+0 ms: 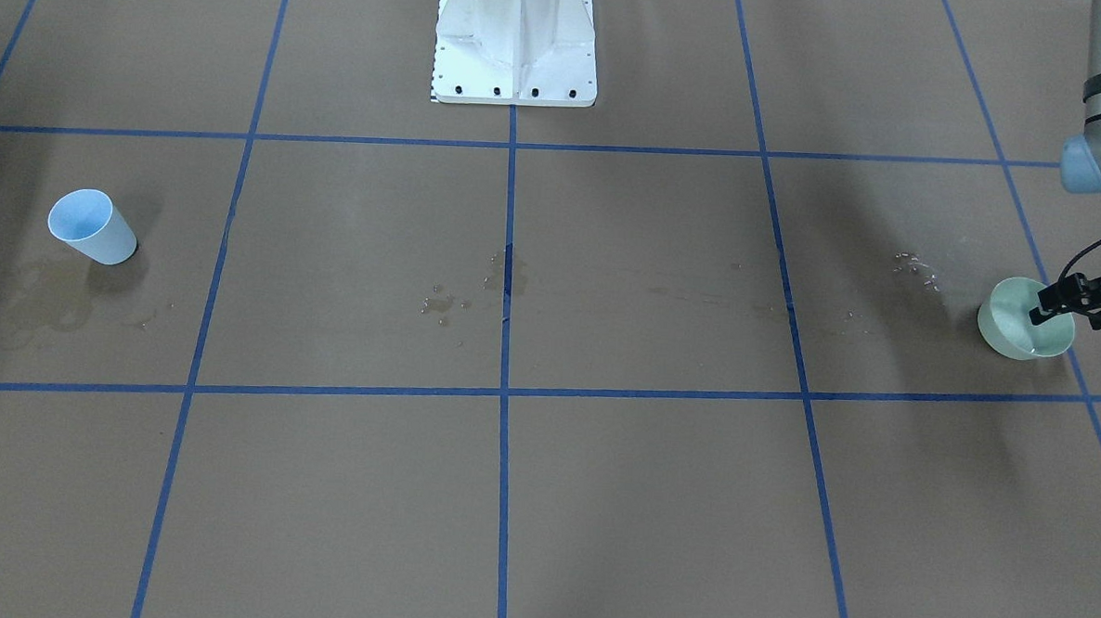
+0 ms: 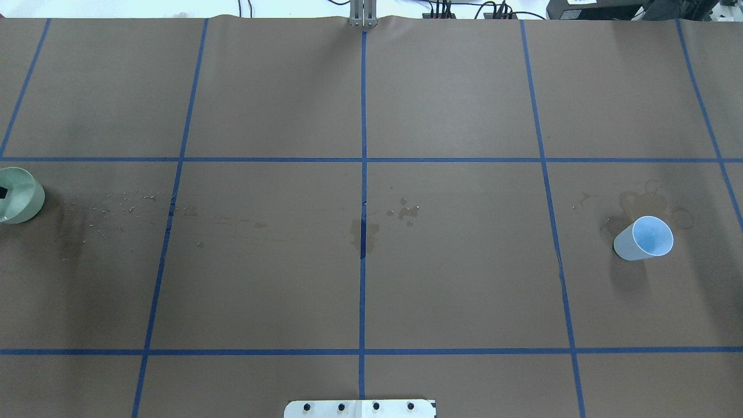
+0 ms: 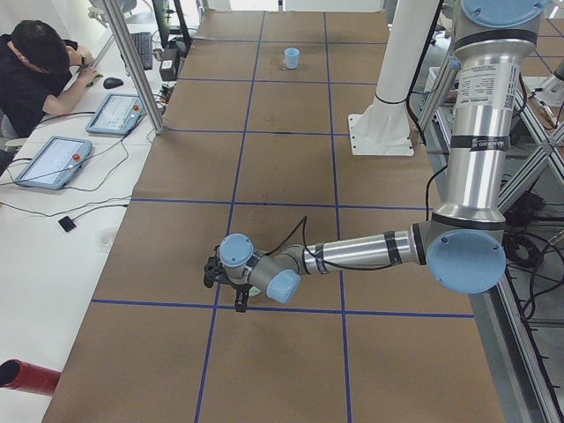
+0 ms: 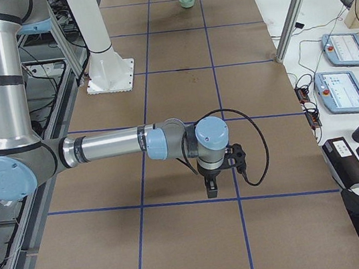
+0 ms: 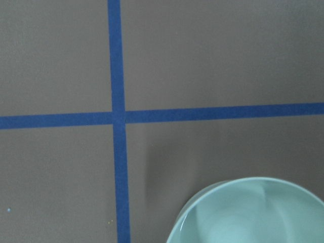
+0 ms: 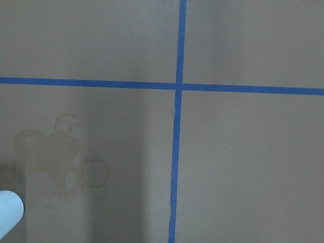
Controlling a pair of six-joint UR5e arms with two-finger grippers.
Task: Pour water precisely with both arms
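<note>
A pale green cup [image 1: 1014, 325] stands near the table's end on my left; it also shows in the overhead view [image 2: 23, 197] and the left wrist view [image 5: 253, 212]. Faint glints inside it suggest water [image 5: 188, 218]. My left gripper [image 1: 1057, 303] is at the cup's rim with one finger [image 1: 1041, 310] reaching inside; it is open and does not grip. A light blue cup [image 1: 92, 226] stands far off on my right side [image 2: 644, 238]. My right gripper [image 4: 210, 187] hangs well above the table beside it; it is open.
Spilled droplets [image 1: 917, 267] lie next to the green cup and more [image 1: 444, 302] near the table's middle, with dried ring stains [image 6: 66, 157] by the blue cup. The white pedestal [image 1: 516, 38] stands at the robot's edge. An operator and tablets [image 3: 53, 159] are beyond the far edge.
</note>
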